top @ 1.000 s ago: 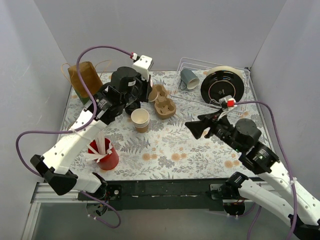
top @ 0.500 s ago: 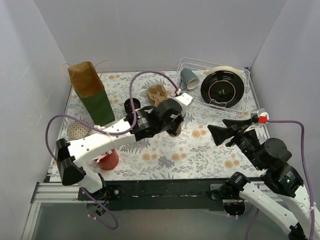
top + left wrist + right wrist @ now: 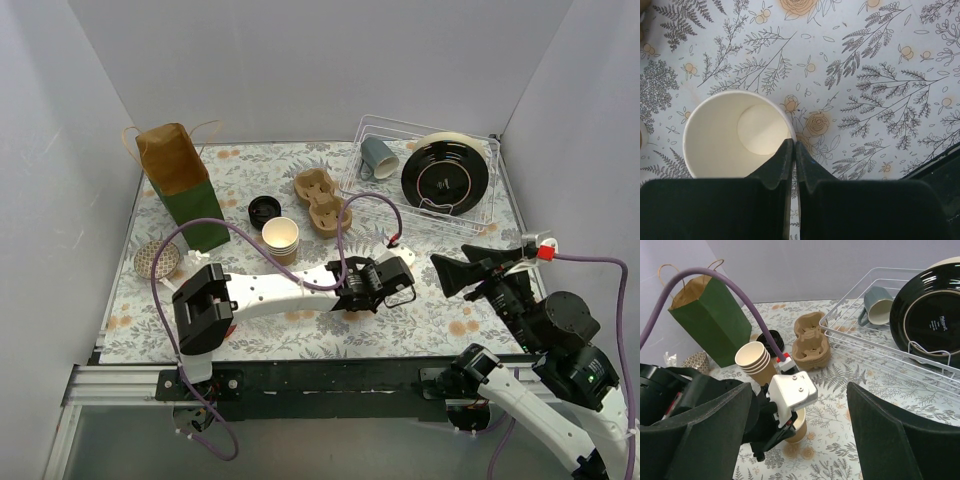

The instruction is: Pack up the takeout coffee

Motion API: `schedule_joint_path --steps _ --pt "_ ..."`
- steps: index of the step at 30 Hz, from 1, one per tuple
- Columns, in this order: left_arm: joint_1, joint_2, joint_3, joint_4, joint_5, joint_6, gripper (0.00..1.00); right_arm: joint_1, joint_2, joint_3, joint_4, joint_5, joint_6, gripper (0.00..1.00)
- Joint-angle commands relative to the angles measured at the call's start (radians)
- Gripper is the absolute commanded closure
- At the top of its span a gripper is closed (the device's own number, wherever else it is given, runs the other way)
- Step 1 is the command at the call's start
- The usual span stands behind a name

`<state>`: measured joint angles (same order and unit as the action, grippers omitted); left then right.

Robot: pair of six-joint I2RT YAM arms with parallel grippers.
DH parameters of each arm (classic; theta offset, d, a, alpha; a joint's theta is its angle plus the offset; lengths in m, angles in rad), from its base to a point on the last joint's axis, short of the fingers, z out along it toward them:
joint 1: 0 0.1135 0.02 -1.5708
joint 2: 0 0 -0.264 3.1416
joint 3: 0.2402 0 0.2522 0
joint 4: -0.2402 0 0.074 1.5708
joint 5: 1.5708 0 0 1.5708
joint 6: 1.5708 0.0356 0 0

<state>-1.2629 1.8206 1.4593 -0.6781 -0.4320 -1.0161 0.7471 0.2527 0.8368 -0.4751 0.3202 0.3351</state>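
The left gripper (image 3: 793, 145) is clamped on the rim of a paper cup (image 3: 725, 135), while the right gripper (image 3: 452, 258) is held raised, jaws spread wide.

Both wrist cameras share the cup (image 3: 725, 135), left from directly above.

- The right end effector (image 3: 800, 390) stood wide open, its dark fingers (image 3: 695, 440) framing the scene.
- Between them, the left end effector (image 3: 785, 432) met a tan cup (image 3: 801, 428) on the floral worktop (image 3: 830, 450).
- Behind sat a cup stack (image 3: 758, 364), a black lid (image 3: 771, 340), a carrier (image 3: 810, 337) and a green bag (image 3: 710, 320).
- At right, a wire rack (image 3: 865, 347) held a mug (image 3: 879, 302) and a black plate (image 3: 930, 315).
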Motion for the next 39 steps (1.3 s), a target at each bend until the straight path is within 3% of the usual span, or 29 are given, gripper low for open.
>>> schedule_joint_path --steps 1,6,12,14,18,20,26,30,39 --pt "-0.019 -0.006 0.027 0.009 -0.057 -0.038 0.97 -0.002 -0.018 0.021 0.01 0.028 -0.005 0.16" --pt "-0.024 -0.029 -0.014 0.031 -0.039 -0.056 0.7 -0.002 -0.015 0.013 0.012 0.017 -0.005 0.15" --pt "-0.024 -0.13 -0.03 0.043 -0.048 -0.068 0.55 -0.002 0.0 0.01 0.021 -0.004 0.001 0.15" --pt "-0.024 -0.164 -0.017 0.029 -0.068 -0.059 0.46 -0.003 0.006 0.005 0.021 -0.013 0.005 0.15" --pt "-0.024 -0.198 0.022 -0.006 -0.18 -0.026 0.4 -0.002 0.025 -0.019 0.023 -0.042 0.019 0.15" --pt "-0.023 -0.202 0.058 -0.034 -0.278 -0.003 0.31 -0.002 0.023 -0.036 0.027 -0.052 0.025 0.15" --pt "0.1 -0.199 0.202 -0.126 -0.401 0.039 0.27 -0.002 0.036 -0.059 0.049 -0.098 0.035 0.15" --pt "0.355 -0.211 0.236 -0.152 -0.358 0.039 0.29 -0.002 0.066 -0.058 0.046 -0.132 0.035 0.15" --pt "0.707 -0.136 0.231 -0.081 -0.271 0.109 0.37 -0.002 0.118 -0.047 0.055 -0.168 0.039 0.16"
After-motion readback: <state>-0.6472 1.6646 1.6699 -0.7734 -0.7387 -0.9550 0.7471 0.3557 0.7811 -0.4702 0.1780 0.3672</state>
